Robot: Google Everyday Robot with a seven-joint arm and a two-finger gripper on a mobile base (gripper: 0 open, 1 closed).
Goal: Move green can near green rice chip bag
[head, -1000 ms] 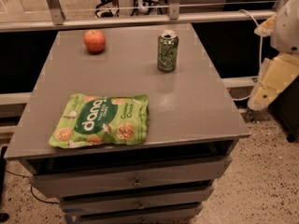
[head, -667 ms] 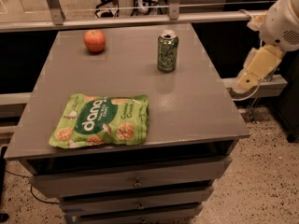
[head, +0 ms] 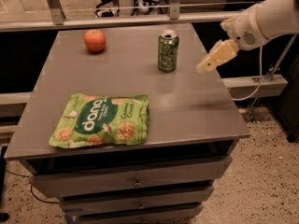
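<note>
The hand point(head: 204, 67) hangs over the right edge of the worktop point(head: 191, 107), just to the right of the can point(head: 167, 51) and at about the height of its top. It tapers down and to the left, so its tip aims toward the can. It is open, it holds nothing and a clear gap separates it from the can. The can stands upright toward the back of the worktop, its long axis vertical and its silver top up. A reach from the hand would therefore most likely be a short move to the left and slightly down, meeting the can's side. The chip bag point(head: 101, 120) lies flat in front of the can and to its left, well apart from it, near the front edge. An apple point(head: 95, 40) sits to the can's left, near the back edge.
</note>
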